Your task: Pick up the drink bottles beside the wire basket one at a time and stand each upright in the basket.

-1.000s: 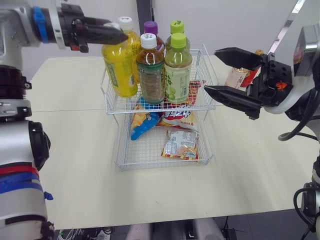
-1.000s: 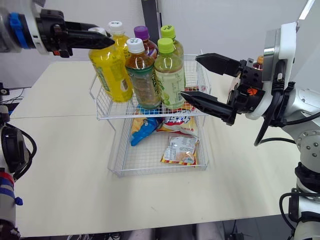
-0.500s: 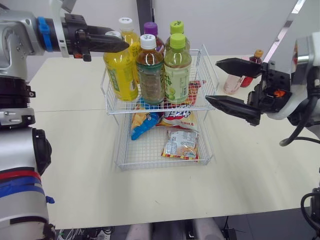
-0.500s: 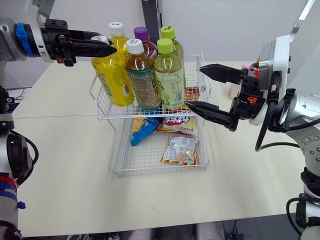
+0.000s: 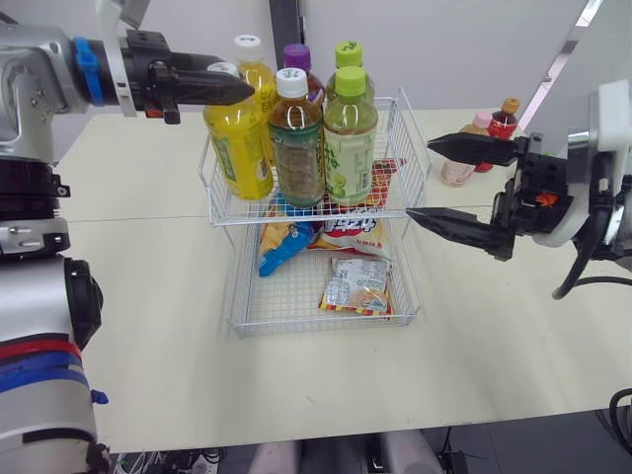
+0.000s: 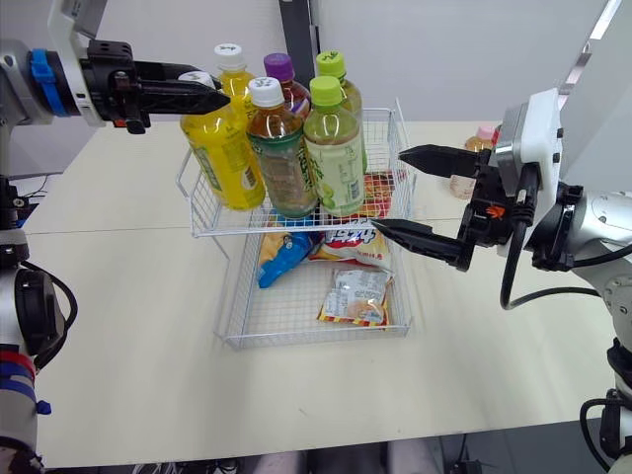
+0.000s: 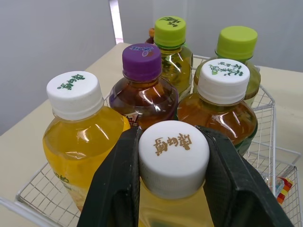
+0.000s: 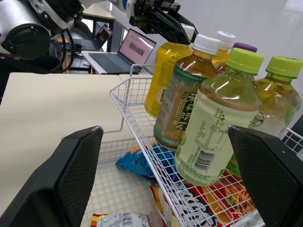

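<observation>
- Our left tool (image 5: 225, 88) is shut on the white cap of a yellow bottle (image 5: 237, 146). The bottle stands upright at about 9 o'clock in the upper tier of the wire basket (image 5: 411, 148).
- Gripping by the cap keeps the fingers above the crowded neighbours. We judge this bottle placed and only waiting for release.
- The upper tier holds six upright bottles. With the held one are a second yellow bottle (image 5: 249, 42), a purple-capped bottle (image 5: 297, 54), a tea bottle (image 5: 297, 148) and two green bottles (image 5: 352, 143).
- The lower tier (image 5: 286, 296) holds snack packets (image 5: 357, 284) and no bottles.
- Our right tool (image 5: 423, 181) is spread wide and empty. It hovers at 3 o'clock of the basket, fingers pointing towards it.
- On the bench (image 5: 148, 346), at about 2 o'clock of the basket, stand a pink-capped bottle (image 5: 461, 168) and a red bottle (image 5: 503, 120). We take these as the ones left to load.
</observation>
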